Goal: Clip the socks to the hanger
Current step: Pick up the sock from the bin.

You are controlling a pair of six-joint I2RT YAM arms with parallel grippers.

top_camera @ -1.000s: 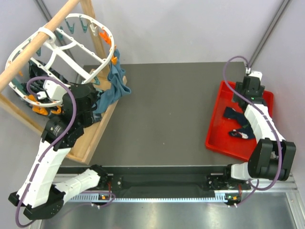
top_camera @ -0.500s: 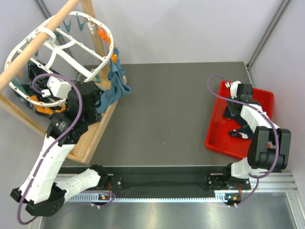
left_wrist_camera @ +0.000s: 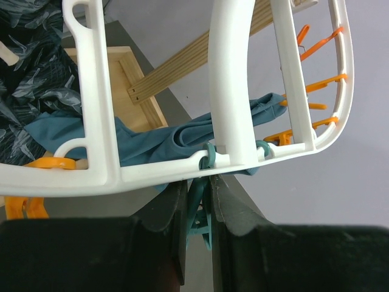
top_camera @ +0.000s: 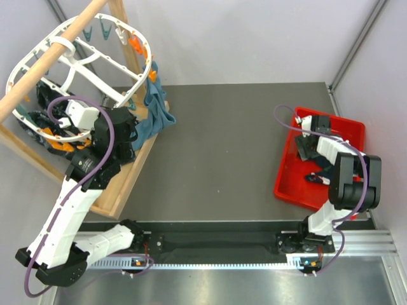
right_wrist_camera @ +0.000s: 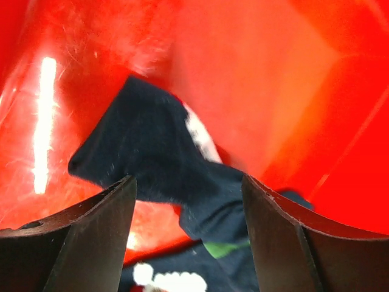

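Observation:
The white hanger [top_camera: 95, 79] hangs from a wooden pole at the far left, with teal and orange clips on its rim. My left gripper [top_camera: 127, 121] sits just under the hanger's near rim [left_wrist_camera: 231, 73]. In the left wrist view this gripper [left_wrist_camera: 199, 210] is shut on a teal clip [left_wrist_camera: 203, 228] that dangles from the rim. Dark navy socks [top_camera: 320, 178] lie in the red tray [top_camera: 289, 184] at the right. My right gripper [top_camera: 304, 147] is down in the tray. In the right wrist view it [right_wrist_camera: 188, 182] is open just above the socks [right_wrist_camera: 152, 152], holding nothing.
A teal-blue garment [top_camera: 156, 108] hangs from the hanger's right side and shows behind the rim [left_wrist_camera: 146, 143]. The wooden pole [top_camera: 57, 44] and wooden frame [top_camera: 137, 168] stand at the left. A dark patterned cloth [left_wrist_camera: 30, 73] lies inside the frame.
My right gripper has moved from the tray's far edge down over the socks. My left gripper has stayed put under the hanger's rim.

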